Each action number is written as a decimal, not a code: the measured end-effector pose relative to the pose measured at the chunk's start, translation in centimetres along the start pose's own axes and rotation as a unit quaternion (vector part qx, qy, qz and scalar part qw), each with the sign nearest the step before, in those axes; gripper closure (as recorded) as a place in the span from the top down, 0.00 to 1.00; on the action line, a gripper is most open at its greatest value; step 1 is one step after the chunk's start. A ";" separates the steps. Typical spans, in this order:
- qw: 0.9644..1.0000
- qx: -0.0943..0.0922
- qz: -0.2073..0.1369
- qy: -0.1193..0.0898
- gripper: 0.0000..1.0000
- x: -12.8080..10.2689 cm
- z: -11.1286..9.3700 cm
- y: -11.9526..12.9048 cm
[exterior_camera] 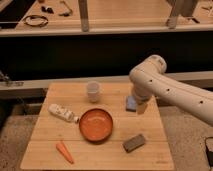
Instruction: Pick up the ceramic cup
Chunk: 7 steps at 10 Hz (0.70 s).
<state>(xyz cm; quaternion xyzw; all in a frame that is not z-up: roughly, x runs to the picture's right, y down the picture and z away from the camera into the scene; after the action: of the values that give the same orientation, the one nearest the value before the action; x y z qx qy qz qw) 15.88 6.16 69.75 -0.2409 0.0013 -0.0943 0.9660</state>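
Single view: I look steeply down on the whole wooden table (47,145) from fairly near, bench (125,20) behind; my gripper (142,107) hangs over its frame-right rear

white arm (172,94) entering from 4 o'clock, bent joint raised toward 2 o'clock, wrist turned down, gripper (142,107) hanging just at 3 o'clock of centre, jaws apart

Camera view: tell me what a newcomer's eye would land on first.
The big white arm reaching in from the right grabs the eye first, its gripper hanging at the right of the wooden table, by a small blue block. Next comes the bright orange bowl in the table's middle. The white ceramic cup stands untouched behind the bowl, left of the gripper.
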 end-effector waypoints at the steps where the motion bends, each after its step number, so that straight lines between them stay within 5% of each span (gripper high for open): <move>1: 1.000 0.004 -0.005 -0.002 0.64 -1.3 0.0 -0.7; 7: 0.999 0.020 -0.028 -0.006 0.64 -3.8 0.1 -3.5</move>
<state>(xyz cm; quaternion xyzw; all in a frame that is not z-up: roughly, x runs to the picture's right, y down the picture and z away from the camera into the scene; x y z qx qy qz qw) 11.54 3.84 71.34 -0.2220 -0.0128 -0.1201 0.9675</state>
